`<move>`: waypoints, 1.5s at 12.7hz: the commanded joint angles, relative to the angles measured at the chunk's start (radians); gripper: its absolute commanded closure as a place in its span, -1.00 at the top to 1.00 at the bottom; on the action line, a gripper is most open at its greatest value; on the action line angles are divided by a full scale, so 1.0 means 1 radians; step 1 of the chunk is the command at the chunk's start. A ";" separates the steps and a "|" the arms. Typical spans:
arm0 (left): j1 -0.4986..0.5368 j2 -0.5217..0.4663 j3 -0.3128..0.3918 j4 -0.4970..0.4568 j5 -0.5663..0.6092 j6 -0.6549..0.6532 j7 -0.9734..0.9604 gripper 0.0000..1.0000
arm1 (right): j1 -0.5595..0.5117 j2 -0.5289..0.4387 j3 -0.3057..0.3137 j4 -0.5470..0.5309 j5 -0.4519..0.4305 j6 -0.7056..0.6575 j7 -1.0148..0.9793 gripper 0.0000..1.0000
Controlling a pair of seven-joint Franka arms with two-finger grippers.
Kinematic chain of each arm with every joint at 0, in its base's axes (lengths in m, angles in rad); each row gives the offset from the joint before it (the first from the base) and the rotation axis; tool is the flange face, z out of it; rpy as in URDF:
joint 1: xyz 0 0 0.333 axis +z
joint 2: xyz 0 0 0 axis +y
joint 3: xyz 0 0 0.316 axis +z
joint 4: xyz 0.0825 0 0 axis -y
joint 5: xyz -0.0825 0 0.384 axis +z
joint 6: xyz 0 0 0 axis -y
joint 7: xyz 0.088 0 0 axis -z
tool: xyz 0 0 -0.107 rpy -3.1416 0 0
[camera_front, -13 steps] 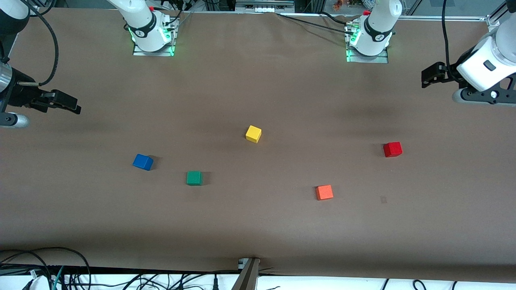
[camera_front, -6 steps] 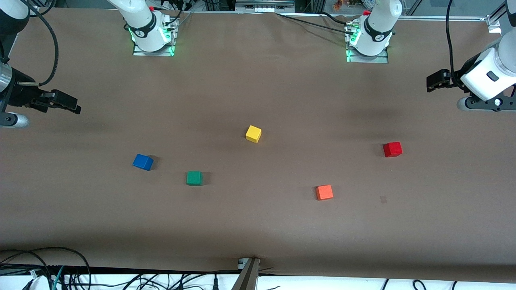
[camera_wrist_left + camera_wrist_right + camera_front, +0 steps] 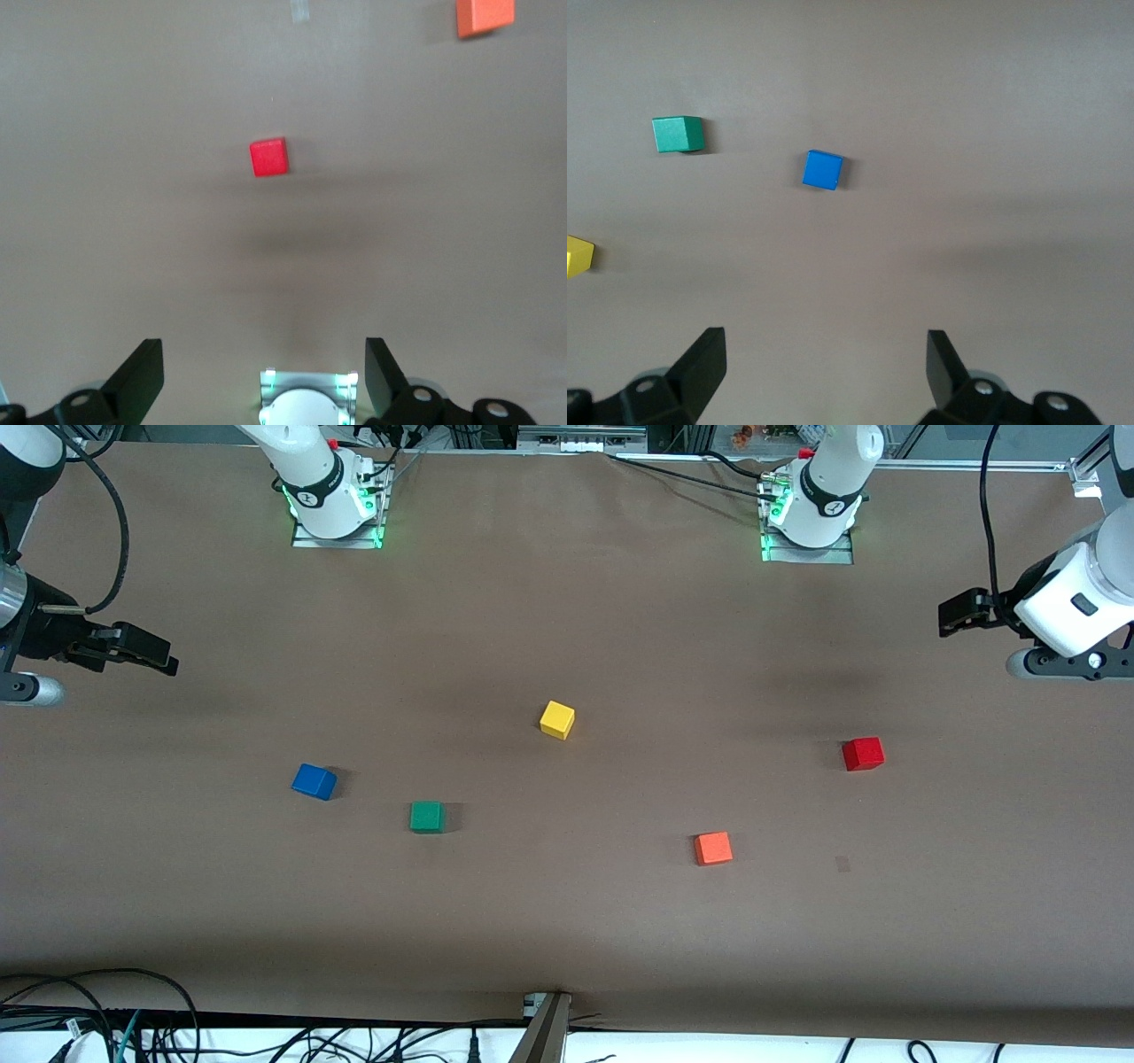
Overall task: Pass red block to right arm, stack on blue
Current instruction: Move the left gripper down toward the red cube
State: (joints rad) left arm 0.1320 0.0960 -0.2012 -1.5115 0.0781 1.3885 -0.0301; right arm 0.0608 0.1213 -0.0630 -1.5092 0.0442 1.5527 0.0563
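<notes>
The red block (image 3: 863,754) lies on the brown table toward the left arm's end; it also shows in the left wrist view (image 3: 268,158). The blue block (image 3: 314,781) lies toward the right arm's end and shows in the right wrist view (image 3: 823,169). My left gripper (image 3: 955,615) hangs open and empty over the table's left-arm end, apart from the red block; its jaws stand wide in its wrist view (image 3: 264,359). My right gripper (image 3: 149,654) waits open and empty over the table's right-arm end, its jaws wide in its wrist view (image 3: 824,350).
A yellow cube (image 3: 556,719) lies mid-table. A green cube (image 3: 426,816) lies beside the blue block, nearer to the front camera. An orange-red cube (image 3: 713,848) lies nearer to the front camera than the red block. The two arm bases (image 3: 335,500) (image 3: 808,514) stand along the table's edge.
My left gripper has drifted a little toward the left arm's end of the table. The right arm and all cubes have not moved.
</notes>
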 commanded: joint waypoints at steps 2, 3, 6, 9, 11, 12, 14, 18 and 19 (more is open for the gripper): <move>0.012 0.022 -0.004 0.019 0.018 0.046 -0.033 1.00 | -0.004 -0.006 0.002 0.011 0.017 -0.017 0.005 1.00; 0.033 0.019 -0.004 0.030 0.019 0.041 -0.034 1.00 | -0.004 -0.006 0.002 0.012 0.017 -0.017 0.005 1.00; 0.038 0.066 -0.009 0.048 0.031 0.029 -0.033 1.00 | -0.004 -0.006 0.002 0.012 0.017 -0.023 0.004 1.00; 0.049 0.077 -0.006 0.048 0.052 0.026 -0.025 1.00 | -0.004 -0.006 0.002 0.012 0.017 -0.023 0.004 1.00; 0.050 0.100 -0.004 0.050 0.052 0.026 -0.025 1.00 | -0.004 -0.006 0.002 0.012 0.017 -0.023 0.004 1.00; 0.058 0.102 -0.004 0.048 0.051 0.026 -0.024 1.00 | -0.004 -0.006 0.002 0.012 0.017 -0.023 0.004 1.00; 0.061 0.137 -0.004 0.047 0.052 0.030 -0.018 1.00 | -0.004 -0.006 0.002 0.012 0.017 -0.023 0.004 1.00; 0.075 0.203 -0.006 0.037 0.045 0.065 -0.019 1.00 | -0.004 -0.006 0.002 0.011 0.017 -0.023 0.004 1.00; 0.077 0.226 -0.004 0.028 0.051 0.101 -0.019 1.00 | -0.004 -0.006 0.002 0.012 0.017 -0.023 0.004 1.00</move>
State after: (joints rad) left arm 0.1961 0.2728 -0.1979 -1.4990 0.1036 1.4548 -0.0541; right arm 0.0608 0.1213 -0.0630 -1.5091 0.0444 1.5462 0.0563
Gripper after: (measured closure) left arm 0.000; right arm 0.000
